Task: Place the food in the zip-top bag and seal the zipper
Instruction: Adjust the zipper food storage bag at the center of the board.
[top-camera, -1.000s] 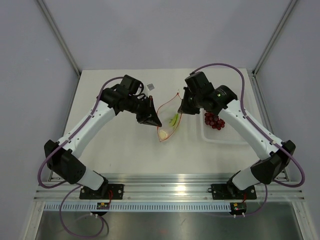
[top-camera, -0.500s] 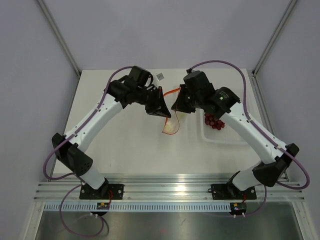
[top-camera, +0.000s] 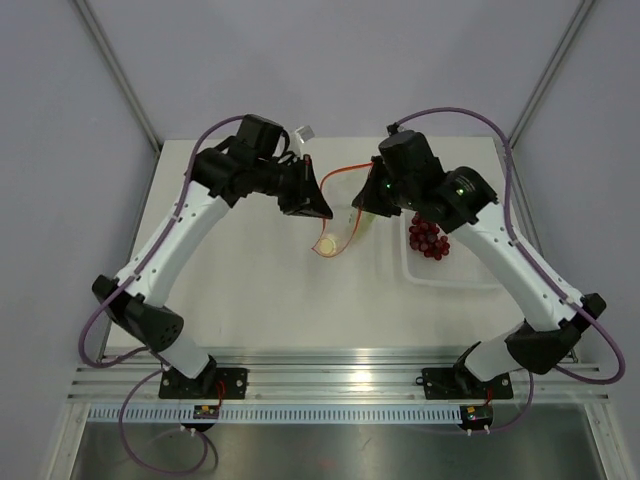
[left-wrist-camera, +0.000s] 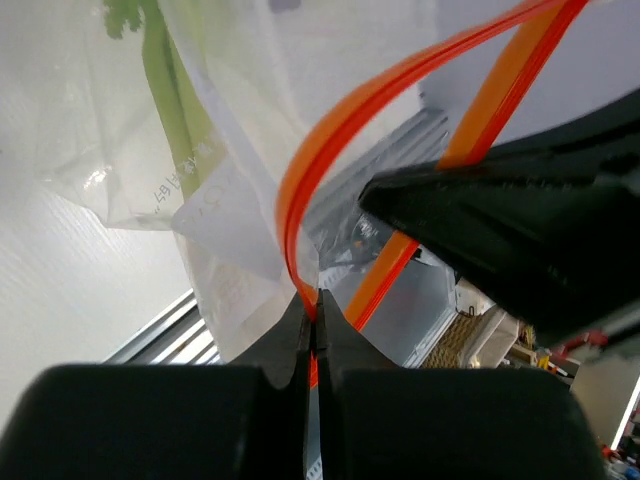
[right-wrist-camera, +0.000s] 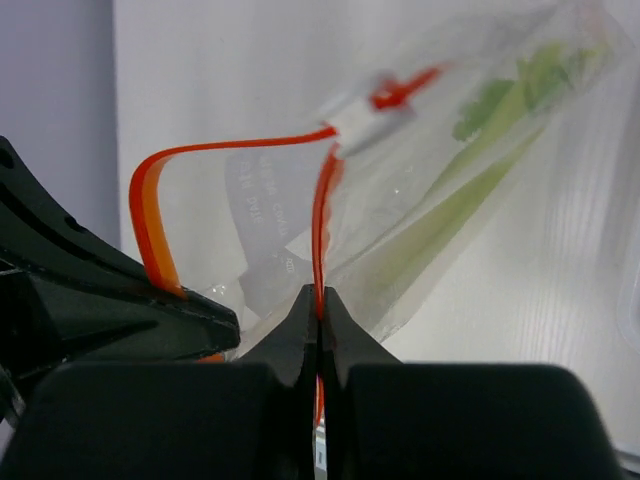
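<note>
The clear zip-top bag hangs above the table between my two grippers. Its orange-red zipper arcs between them, mouth open. My left gripper is shut on one zipper lip. My right gripper is shut on the other lip. Pale-green stalks lie inside the bag, also seen in the left wrist view. The round peach-like fruit sits at the bag's low end. The dark red grapes lie in the rigid clear tray at the right.
A small white tag is fixed to my left gripper, above the white table. Metal frame posts stand at the back corners. An aluminium rail runs along the near edge by the arm bases.
Both grippers have lifted the bag higher and shifted it toward the back. The left arm swung back left, and the bag now hangs with the fruit at its low end.
</note>
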